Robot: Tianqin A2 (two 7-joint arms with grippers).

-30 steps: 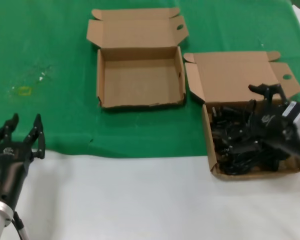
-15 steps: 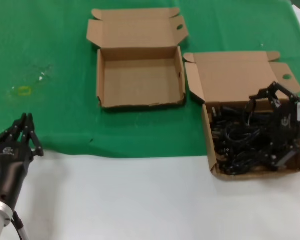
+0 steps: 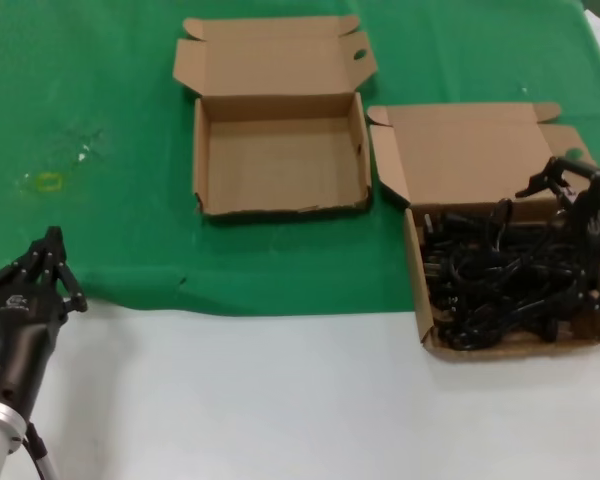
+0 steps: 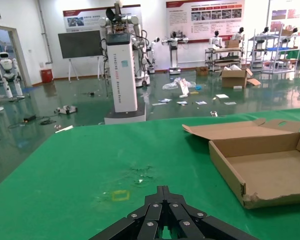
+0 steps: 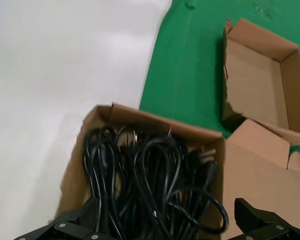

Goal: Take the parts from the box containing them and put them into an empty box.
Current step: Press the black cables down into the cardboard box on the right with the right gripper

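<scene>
The parts, a tangle of black power cords (image 3: 495, 275), fill the brown box (image 3: 416, 285) at the right. My right gripper (image 3: 581, 238) hangs open over that box's right end, one finger by the hinged lid and one toward the front wall. In the right wrist view the cords (image 5: 150, 175) lie between the two spread fingers (image 5: 260, 220) of my right gripper (image 5: 162, 227), with nothing held. The empty box (image 3: 280, 165) stands at the table's middle back, its lid and flaps spread. My left gripper (image 3: 46, 262) is parked shut at the near left, and the left wrist view shows it (image 4: 163, 192) pressed together over the cloth.
A green cloth (image 3: 100, 90) covers the far half of the table and a white surface (image 3: 260, 400) the near half. A small yellow mark (image 3: 48, 181) lies on the cloth at the left. The cord box's raised lid (image 3: 470, 150) stands behind the right gripper.
My left gripper has shut its fingers and stayed in place. My right gripper has shifted rightward along the cord box toward its right end, still open.
</scene>
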